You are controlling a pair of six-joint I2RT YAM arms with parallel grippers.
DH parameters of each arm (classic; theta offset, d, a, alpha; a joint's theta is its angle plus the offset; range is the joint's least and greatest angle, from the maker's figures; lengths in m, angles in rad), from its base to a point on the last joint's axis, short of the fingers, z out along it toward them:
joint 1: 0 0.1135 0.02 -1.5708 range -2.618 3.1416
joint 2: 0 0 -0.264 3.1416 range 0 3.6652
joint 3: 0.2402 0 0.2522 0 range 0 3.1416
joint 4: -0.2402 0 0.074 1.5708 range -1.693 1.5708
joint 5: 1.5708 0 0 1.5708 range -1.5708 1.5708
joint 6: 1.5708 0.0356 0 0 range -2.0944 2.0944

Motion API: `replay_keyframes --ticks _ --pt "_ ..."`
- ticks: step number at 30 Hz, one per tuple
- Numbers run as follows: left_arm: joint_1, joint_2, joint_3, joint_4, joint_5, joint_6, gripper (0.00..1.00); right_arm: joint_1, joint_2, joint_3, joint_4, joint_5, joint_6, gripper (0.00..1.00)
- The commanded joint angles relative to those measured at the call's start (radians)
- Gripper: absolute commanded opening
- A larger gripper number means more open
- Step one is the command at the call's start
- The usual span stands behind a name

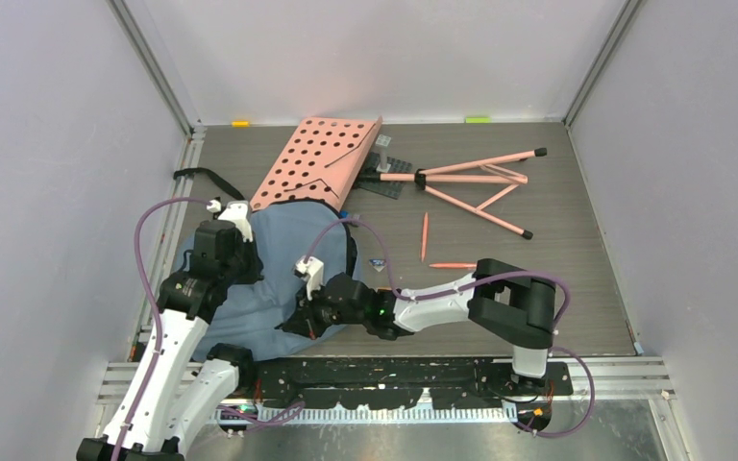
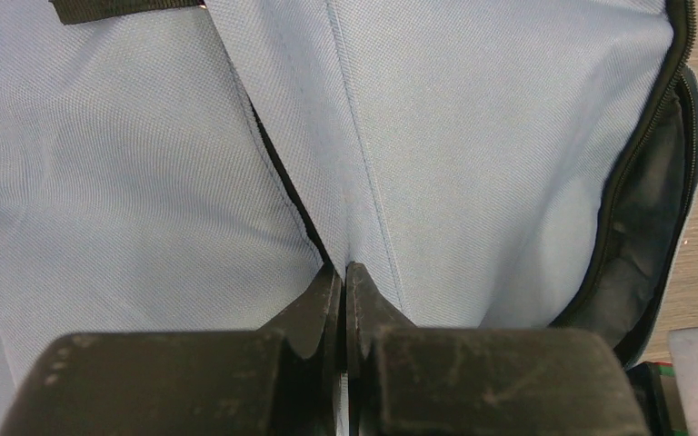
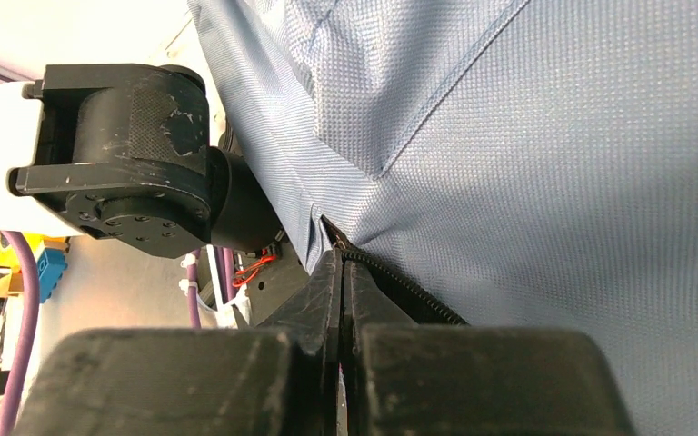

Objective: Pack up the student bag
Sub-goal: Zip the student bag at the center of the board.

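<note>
The student bag (image 1: pixel 279 274) is a dusty blue-grey fabric backpack lying at the front left of the table. My left gripper (image 1: pixel 242 257) is at its left side. In the left wrist view the left gripper (image 2: pixel 345 270) is shut on a fold of the bag's fabric (image 2: pixel 473 136), with the black zipper trim and dark opening (image 2: pixel 641 227) to the right. My right gripper (image 1: pixel 300 322) is at the bag's near edge. In the right wrist view the right gripper (image 3: pixel 341 256) is shut on the bag's edge (image 3: pixel 554 182) by the black zipper (image 3: pixel 400 289).
A pink perforated board (image 1: pixel 322 158) leans over the bag's far side. A pink tripod stand (image 1: pixel 471 182) lies at the back right, two pink pencils (image 1: pixel 424 236) in the middle, a small dark object (image 1: pixel 377 263) beside the bag, a black strap (image 1: pixel 207 178) at the left.
</note>
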Motion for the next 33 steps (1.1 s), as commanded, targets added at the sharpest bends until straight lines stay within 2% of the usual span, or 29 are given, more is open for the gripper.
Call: replay_keyframes --ticks 1,8,13,16,17,18,20,22,28,33 --pt "-0.002 -0.016 0.015 0.091 -0.003 0.013 0.00 -0.001 -0.066 -0.020 -0.048 0.065 -0.026 0.01" --pt "-0.002 -0.020 0.014 0.093 0.005 0.016 0.00 -0.022 -0.105 -0.034 -0.128 0.049 -0.030 0.02" --pt "-0.002 -0.020 0.011 0.107 0.079 0.024 0.01 -0.037 -0.124 -0.043 -0.169 0.035 -0.034 0.03" --pt "-0.003 -0.013 0.021 0.098 0.118 0.011 0.20 -0.038 -0.122 -0.030 -0.183 0.020 -0.029 0.03" --pt "-0.003 -0.011 0.027 0.089 0.126 -0.002 0.29 -0.038 -0.122 -0.029 -0.183 0.020 -0.026 0.03" --pt "-0.002 -0.010 0.033 0.076 0.127 -0.032 0.42 -0.038 -0.121 -0.027 -0.180 0.022 -0.017 0.03" --pt "-0.003 -0.011 0.047 0.033 0.112 -0.112 0.54 -0.038 -0.118 -0.022 -0.179 0.030 -0.006 0.03" --pt "-0.003 -0.023 0.042 0.002 0.113 -0.189 0.61 -0.038 -0.115 -0.021 -0.171 0.037 0.007 0.03" --pt "-0.003 -0.114 -0.013 -0.077 0.087 -0.314 0.64 -0.038 -0.111 -0.012 -0.154 0.036 0.017 0.03" --pt "-0.020 -0.112 -0.035 -0.079 0.107 -0.362 0.61 -0.038 -0.105 0.007 -0.171 0.039 0.001 0.02"
